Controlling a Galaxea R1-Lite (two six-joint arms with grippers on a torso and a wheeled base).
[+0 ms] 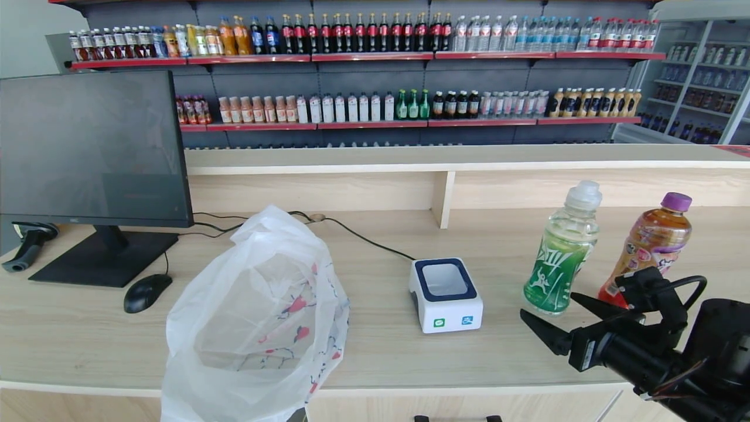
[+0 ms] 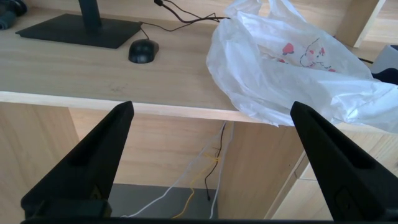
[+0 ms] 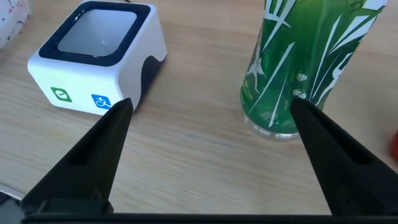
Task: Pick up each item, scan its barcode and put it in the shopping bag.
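Right gripper (image 1: 546, 303) sits wide open, empty, just beside green bottle (image 1: 561, 258); orange bottle (image 1: 647, 246) looks close, hard to judge, so a finger may tip it

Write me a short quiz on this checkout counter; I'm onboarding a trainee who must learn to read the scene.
1. True or false: the green bottle already lies inside the shopping bag.
2. Which stands closest to the right end effector? A) shopping bag B) green bottle C) scanner
3. How many bottles stand on the counter to the right of the scanner?

Key: 1 false, it stands upright on the counter. 2 B. 3 two: the green bottle and the purple-capped bottle.
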